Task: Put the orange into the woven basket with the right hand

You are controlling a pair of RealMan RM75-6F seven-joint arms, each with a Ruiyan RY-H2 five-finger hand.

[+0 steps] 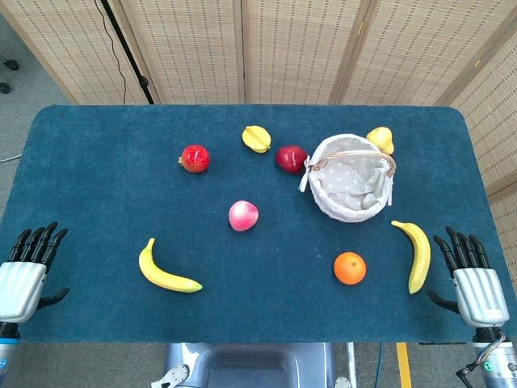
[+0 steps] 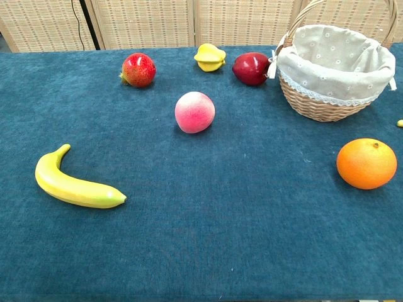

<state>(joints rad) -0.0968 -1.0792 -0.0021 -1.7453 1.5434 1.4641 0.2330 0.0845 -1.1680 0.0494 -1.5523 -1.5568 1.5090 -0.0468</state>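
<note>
The orange [image 1: 350, 267] [image 2: 366, 163] lies on the blue cloth near the front right. Behind it stands the woven basket [image 1: 329, 201] [image 2: 315, 106] with a dotted cloth lining, and nothing shows inside it. My right hand [image 1: 474, 279] hovers over the table's right front corner, fingers spread, holding nothing, well right of the orange. At the left front corner my left hand [image 1: 24, 271] hovers the same way, fingers apart and bare. Neither hand shows in the chest view.
A banana [image 1: 415, 253] lies between the orange and my right hand. Another banana [image 1: 164, 270], a pink peach [image 1: 243, 216], a pomegranate [image 1: 194, 158], a dark red apple [image 1: 291, 158] and two yellow fruits [image 1: 257, 138] [image 1: 380, 139] sit around the table [image 1: 97, 178].
</note>
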